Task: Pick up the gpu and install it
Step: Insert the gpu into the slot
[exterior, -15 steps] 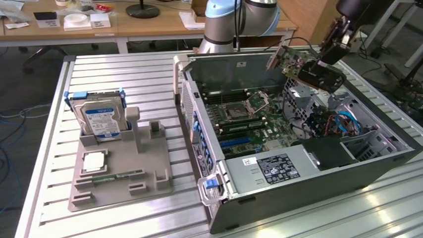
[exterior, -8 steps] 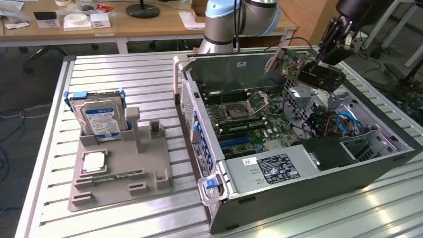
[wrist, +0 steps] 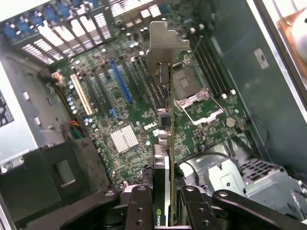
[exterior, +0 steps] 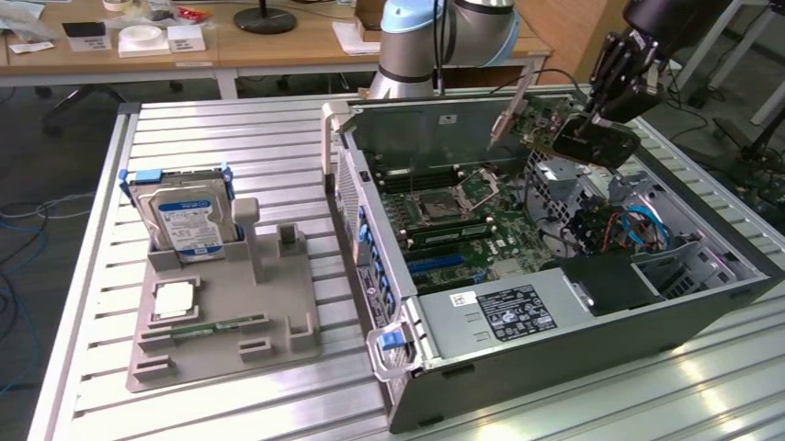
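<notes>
jaws clamped on the gpu [wrist: 164,129], holding it edge-on above the motherboard [wrist: 139,112].

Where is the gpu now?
In the exterior view the gpu hangs at the upper right, held by the gripper above the motherboard inside the open case.

Exterior view looks down from afar; wrist view closely faces the shared motherboard [exterior: 429,230] [wrist: 134,103].
</notes>
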Motion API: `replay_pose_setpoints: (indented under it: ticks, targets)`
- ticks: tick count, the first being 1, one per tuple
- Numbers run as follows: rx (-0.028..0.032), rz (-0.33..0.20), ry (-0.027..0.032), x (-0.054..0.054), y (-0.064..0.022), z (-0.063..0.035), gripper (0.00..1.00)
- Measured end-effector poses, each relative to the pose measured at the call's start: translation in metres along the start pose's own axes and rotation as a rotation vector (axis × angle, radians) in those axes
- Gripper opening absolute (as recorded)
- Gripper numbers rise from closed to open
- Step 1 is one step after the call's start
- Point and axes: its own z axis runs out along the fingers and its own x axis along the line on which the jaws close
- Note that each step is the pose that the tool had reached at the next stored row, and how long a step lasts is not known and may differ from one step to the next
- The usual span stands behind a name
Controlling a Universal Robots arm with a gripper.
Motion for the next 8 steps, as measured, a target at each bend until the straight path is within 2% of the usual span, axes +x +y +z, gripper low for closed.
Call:
replay_pose_setpoints:
  ticks: [8]
  targets:
    - [-0.0034, -0.129, 0.0154, 0.0, -0.0001, 0.0008, 0.27]
